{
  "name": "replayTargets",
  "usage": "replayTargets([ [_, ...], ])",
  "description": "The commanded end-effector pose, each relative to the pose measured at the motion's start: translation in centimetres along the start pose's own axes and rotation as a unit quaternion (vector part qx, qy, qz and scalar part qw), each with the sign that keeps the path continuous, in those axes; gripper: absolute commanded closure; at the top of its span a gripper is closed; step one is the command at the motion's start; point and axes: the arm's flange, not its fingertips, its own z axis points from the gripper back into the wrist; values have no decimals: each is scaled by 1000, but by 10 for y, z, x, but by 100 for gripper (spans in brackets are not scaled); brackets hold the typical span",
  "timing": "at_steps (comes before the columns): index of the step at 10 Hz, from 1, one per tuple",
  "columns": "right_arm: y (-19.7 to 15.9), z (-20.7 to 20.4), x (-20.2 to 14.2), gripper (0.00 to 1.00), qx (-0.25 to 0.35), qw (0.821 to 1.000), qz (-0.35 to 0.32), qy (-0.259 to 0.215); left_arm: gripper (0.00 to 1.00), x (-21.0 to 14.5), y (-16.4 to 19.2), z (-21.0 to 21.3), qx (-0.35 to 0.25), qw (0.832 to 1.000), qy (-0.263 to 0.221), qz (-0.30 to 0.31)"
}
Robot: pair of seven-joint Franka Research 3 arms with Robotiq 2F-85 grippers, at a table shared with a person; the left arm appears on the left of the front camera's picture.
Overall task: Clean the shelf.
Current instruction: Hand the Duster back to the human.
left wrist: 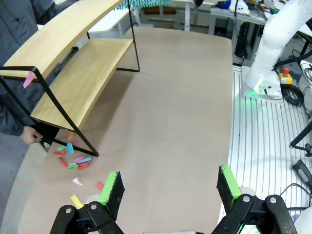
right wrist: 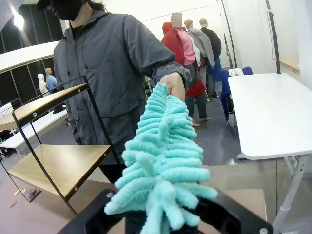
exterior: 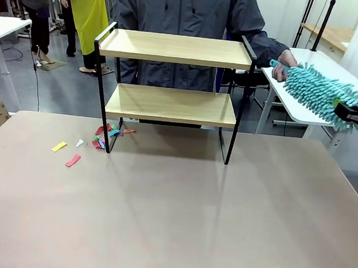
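The shelf (exterior: 169, 105), two light wooden boards in a thin black frame, stands at the table's far side, also seen in the left wrist view (left wrist: 80, 73) and the right wrist view (right wrist: 56, 163). Behind it a person's hand (exterior: 286, 60) holds the handle of a teal fluffy duster (exterior: 321, 90). My right gripper (exterior: 349, 113) is shut on the duster's other end, and its fingers are partly buried under the duster's fluff (right wrist: 163, 165). My left gripper (left wrist: 169, 187) hangs open over the table, its jaws wide apart with nothing between them.
Coloured paper scraps (exterior: 107, 131) lie by the shelf's front left leg, with a yellow one (exterior: 59, 146) and a red one (exterior: 72, 160) farther out. A pink scrap (left wrist: 28, 79) sits at the top board's corner. A white table (exterior: 310, 70) stands at the right.
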Motion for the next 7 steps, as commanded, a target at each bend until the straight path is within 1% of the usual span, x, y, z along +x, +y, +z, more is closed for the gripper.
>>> replayTargets([
  [1, 2, 1, 4, 84, -5, 1000, 10, 4, 0, 1, 2, 0, -3, 1000, -9, -9],
  [2, 0, 0, 0, 30, 0, 1000, 0, 0, 0, 1, 2, 0, -3, 1000, -9, -9],
  [3, 0, 0, -1, 26, -5, 1000, 4, 3, 0, 1, 2, 0, -3, 1000, -9, -9],
  [4, 0, 0, -1, 0, -7, 1000, 2, 4, 0, 1, 2, 0, -3, 1000, -9, -9],
  [6, 0, 0, -1, 0, -7, 1000, -5, 6, 0, 1, 2, 0, -3, 1000, -9, -9],
  [7, 0, 1, 6, 3, -6, 1000, -22, 5, 0, 1, 2, 0, -3, 1000, -9, -9],
])
